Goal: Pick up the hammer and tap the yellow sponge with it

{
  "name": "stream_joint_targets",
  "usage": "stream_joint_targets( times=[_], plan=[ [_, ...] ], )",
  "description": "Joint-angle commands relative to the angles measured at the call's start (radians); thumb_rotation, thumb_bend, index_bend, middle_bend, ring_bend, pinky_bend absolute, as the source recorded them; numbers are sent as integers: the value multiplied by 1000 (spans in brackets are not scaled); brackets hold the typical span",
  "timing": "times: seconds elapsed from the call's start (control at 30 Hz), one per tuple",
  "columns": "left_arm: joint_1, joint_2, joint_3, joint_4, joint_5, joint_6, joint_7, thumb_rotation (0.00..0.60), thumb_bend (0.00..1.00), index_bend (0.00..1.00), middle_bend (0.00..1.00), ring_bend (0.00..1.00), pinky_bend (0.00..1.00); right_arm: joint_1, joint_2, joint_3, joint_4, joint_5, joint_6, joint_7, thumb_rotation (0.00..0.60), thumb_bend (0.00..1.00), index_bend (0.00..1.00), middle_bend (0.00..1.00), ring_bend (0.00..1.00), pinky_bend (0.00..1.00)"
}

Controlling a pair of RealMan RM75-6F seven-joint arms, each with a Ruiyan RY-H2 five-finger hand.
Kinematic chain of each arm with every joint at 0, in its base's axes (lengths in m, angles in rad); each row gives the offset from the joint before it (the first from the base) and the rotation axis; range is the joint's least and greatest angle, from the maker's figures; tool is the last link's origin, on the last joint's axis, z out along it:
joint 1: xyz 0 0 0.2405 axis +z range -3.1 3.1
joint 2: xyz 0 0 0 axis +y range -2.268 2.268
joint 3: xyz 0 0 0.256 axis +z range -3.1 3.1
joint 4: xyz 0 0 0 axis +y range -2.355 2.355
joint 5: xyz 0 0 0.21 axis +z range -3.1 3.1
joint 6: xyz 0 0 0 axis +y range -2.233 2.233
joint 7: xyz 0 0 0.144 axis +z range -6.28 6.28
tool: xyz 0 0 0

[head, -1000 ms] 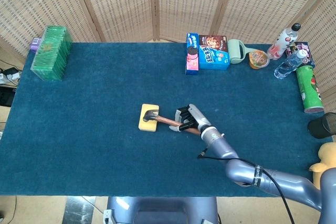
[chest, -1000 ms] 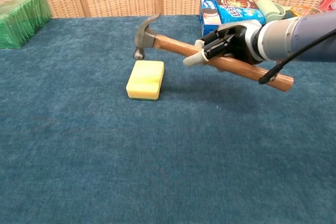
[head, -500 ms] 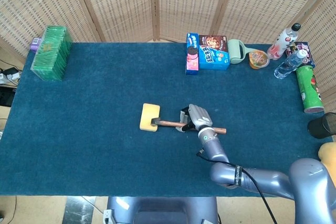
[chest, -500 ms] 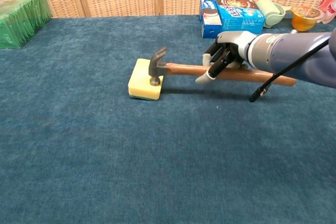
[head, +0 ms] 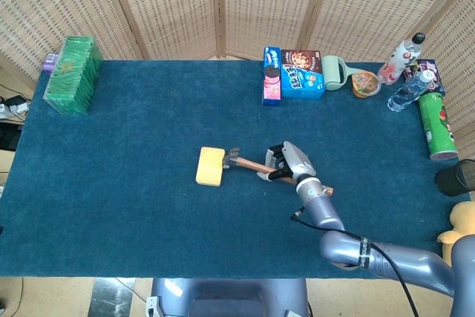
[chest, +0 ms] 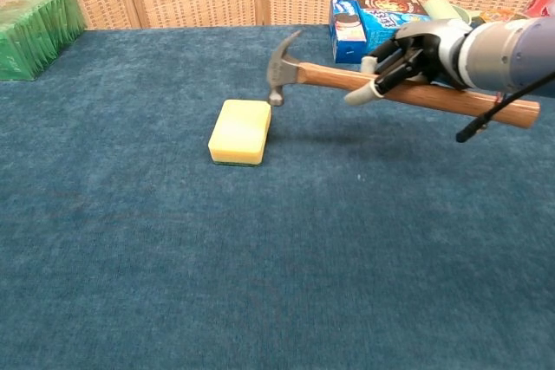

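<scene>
My right hand (chest: 414,56) (head: 288,162) grips the wooden handle of the hammer (chest: 325,78) (head: 245,162) around its middle. The hammer hangs in the air, roughly level, with its steel head (chest: 281,67) above and just right of the yellow sponge (chest: 241,131) (head: 211,166). The head does not touch the sponge. The sponge lies flat on the blue table cloth (chest: 260,257) with a thin green layer at its bottom. My left hand shows in neither view.
At the back right stand cookie boxes (head: 292,74) (chest: 381,22), a pale green holder (head: 335,73), an orange cup (head: 365,84), bottles (head: 407,72) and a green can (head: 436,125). A green packet stack (head: 73,74) (chest: 35,29) sits at the back left. A black cup (head: 458,178) stands at the right edge.
Half a second ago the hammer head rested on the sponge. My right hand has since lifted the hammer up and to the right, clear of the sponge.
</scene>
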Motion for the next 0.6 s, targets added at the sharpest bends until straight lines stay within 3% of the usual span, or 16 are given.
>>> stream_joint_targets(
  times=[0.03,0.33,0.5,0.6],
  plan=[
    [-3,1,1,-10,4,-2,12,600,222,422,327,234,164,-32,12,-17,30,-33,-7,24,600,281,859,1000,1000,1000],
    [-14,-1,3,-43,12,-14,52,600,223,423,326,233,164,-79,11,-78,112,-124,-10,12,600,254,859,1000,1000,995],
    [-19,-1,4,-55,15,-17,66,600,223,422,326,233,164,-89,7,-103,149,-142,-46,2,600,229,817,1000,1000,914],
    [-19,0,4,-59,14,-16,72,600,223,422,327,233,164,-95,8,-111,170,-160,-71,6,600,218,746,953,969,810]
  ],
)
